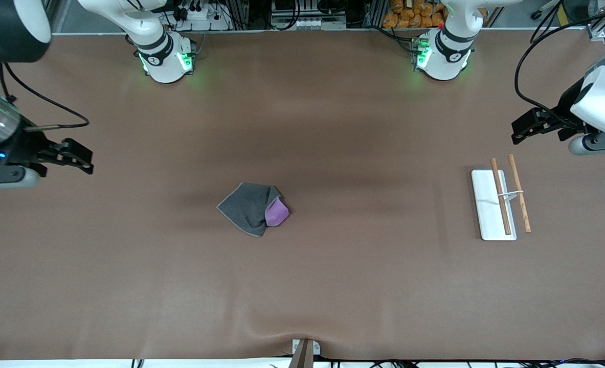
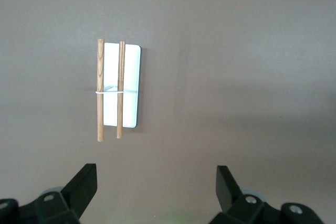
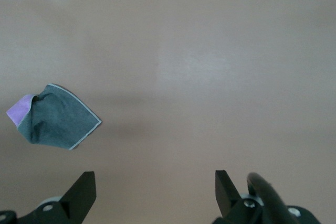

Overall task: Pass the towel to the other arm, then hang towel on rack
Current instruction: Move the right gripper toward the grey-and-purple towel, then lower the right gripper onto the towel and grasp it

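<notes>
Brown table [image 1: 333, 286], towel [image 1: 253, 208] mid-table, rack [image 1: 496, 204], left tool [image 1: 518, 128] and right tool [image 1: 83, 159] wide open, empty

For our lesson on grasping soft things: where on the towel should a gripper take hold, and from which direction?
Take the towel at its raised, folded-over edge, where the purple face shows, coming straight down from above. The cloth lies crumpled on the table; that fold probably gives an open gripper the most to pinch. The right gripper looks closer.

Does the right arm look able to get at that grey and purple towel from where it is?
Probably yes: the right gripper hangs open, and only bare table separates it from the towel.
</notes>
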